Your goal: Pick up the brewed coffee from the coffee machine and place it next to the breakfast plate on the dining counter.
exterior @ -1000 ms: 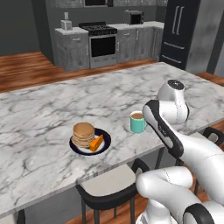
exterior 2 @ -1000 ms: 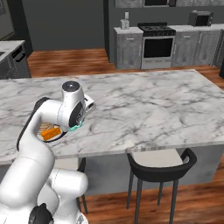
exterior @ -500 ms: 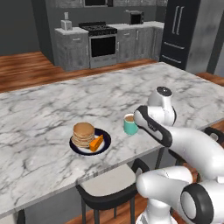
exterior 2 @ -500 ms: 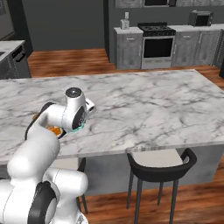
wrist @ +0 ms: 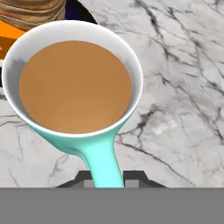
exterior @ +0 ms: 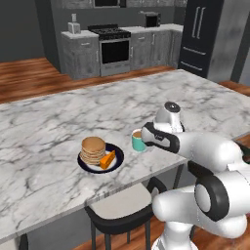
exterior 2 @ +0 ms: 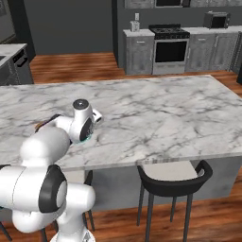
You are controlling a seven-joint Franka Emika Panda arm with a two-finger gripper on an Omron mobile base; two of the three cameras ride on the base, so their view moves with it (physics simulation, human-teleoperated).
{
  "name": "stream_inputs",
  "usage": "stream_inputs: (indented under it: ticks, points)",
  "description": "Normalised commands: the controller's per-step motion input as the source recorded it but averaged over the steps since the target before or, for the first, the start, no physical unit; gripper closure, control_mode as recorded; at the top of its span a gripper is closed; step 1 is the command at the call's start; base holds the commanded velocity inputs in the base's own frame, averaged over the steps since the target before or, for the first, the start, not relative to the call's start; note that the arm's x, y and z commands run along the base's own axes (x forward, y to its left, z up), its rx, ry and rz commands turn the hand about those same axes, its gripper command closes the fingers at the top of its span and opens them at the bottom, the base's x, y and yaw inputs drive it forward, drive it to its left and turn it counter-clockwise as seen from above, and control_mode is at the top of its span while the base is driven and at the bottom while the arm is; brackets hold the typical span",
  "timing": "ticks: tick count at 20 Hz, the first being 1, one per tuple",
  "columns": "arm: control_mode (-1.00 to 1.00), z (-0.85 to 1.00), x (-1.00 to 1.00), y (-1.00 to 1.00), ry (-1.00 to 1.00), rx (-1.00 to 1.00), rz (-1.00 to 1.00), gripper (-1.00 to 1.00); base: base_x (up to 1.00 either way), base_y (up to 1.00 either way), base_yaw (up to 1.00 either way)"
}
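The hand [wrist: 105,177], pinching the brewed coffee [exterior: 138,140] by its handle, has moved it closer to the breakfast plate's [exterior: 118,160] 3 o'clock side; placement on the tabletop [exterior: 58,122] appears near.

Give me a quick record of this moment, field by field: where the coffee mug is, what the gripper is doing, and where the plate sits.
mug: teal mug full of light brown coffee, above the dining counter
gripper: gripper shut on the mug handle
plate: dark breakfast plate with pancakes and an orange wedge, beside the mug
contact with counter: cannot tell whether the mug is set down
stool: black stool under the counter edge
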Motion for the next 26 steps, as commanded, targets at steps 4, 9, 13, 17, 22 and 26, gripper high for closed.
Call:
stream_inputs:
  ticks: [4,9,13,17,22,26]
  points:
    - [-1.00,-0.31,0.31,0.04,0.00,0.00,0.00,1.00,0.00,0.00,0.00]
    - [-1.00,-0.31,0.31,0.00,0.00,0.00,0.00,1.00,0.00,0.00,0.00]
    - [-1.00,-0.26,0.31,0.04,0.00,0.00,0.00,1.00,0.00,0.00,0.00]
    - [-1.00,-0.16,0.23,0.06,0.00,0.00,0.00,1.00,0.00,0.00,0.00]
    - [-1.00,-0.12,0.19,0.07,0.00,0.00,0.00,1.00,0.00,0.00,0.00]
    - [-1.00,-0.26,0.23,0.11,0.00,0.00,0.00,1.00,0.00,0.00,0.00]
